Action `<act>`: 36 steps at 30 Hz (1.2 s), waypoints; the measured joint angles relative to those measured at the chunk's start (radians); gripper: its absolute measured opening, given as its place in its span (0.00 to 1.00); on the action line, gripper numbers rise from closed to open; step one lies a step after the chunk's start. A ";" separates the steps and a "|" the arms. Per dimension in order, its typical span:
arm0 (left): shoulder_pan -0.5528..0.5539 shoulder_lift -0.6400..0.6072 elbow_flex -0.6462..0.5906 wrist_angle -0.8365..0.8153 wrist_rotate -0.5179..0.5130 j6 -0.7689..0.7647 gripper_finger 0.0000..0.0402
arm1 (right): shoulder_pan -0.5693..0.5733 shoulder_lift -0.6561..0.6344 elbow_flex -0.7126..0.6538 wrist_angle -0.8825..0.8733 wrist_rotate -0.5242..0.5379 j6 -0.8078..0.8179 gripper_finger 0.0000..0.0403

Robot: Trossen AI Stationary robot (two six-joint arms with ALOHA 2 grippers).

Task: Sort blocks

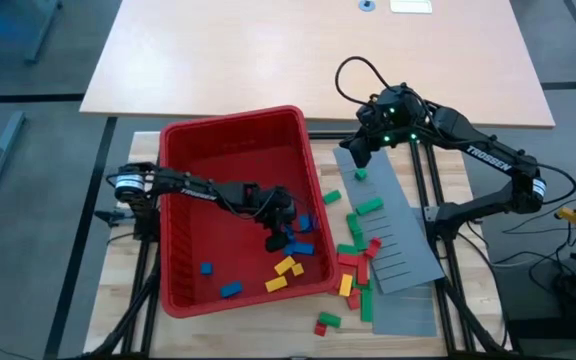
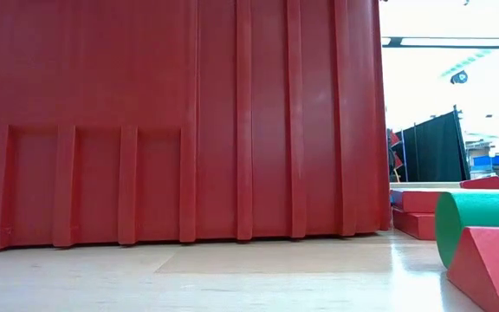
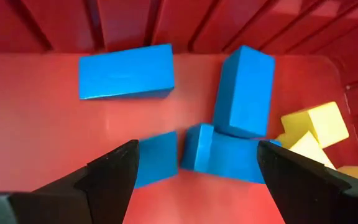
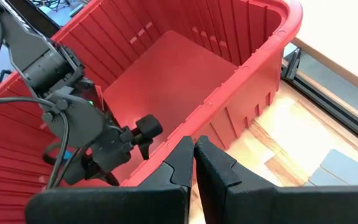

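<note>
Red bin [image 1: 238,135]: moulded plastic, ribbed walls, smooth floor with a soft sheen. Blocks [image 3: 127,71] inside it: matt, flat-coloured faces, crisp edges; material cannot be told. Table top [image 2: 232,282]: pale wood, grain visible, glossy near the bin's base. Grey slotted panels [image 1: 408,250]: flat, matt. Left gripper [image 3: 194,171] fingers [image 3: 114,174]: dark, matt, plastic-looking.

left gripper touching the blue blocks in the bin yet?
Apart. Left wrist view: left gripper open, fingers straddling the blue blocks, red floor showing between.
</note>
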 joint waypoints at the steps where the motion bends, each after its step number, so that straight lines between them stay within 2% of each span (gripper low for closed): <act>1: -0.001 0.005 0.000 0.009 0.000 0.000 0.77 | 0.000 0.000 0.000 0.000 0.000 0.000 0.00; 13: -0.016 0.060 0.005 0.080 0.000 0.000 0.77 | 0.000 0.000 0.000 -0.001 0.000 0.012 0.00; 27: -0.051 0.089 -0.001 0.041 -0.021 -0.027 0.75 | 0.000 0.000 0.000 -0.001 0.000 0.021 0.00; 29: -0.051 0.089 -0.001 0.045 -0.034 -0.034 0.68 | 0.000 0.000 0.000 -0.001 0.000 0.020 0.00; 31: -0.050 0.090 -0.001 0.047 -0.040 -0.045 0.55 | 0.000 0.000 0.000 -0.002 0.000 0.020 0.00; 36: -0.051 0.095 -0.001 0.042 -0.025 -0.073 0.10 | 0.000 0.000 0.000 -0.001 0.000 0.019 0.00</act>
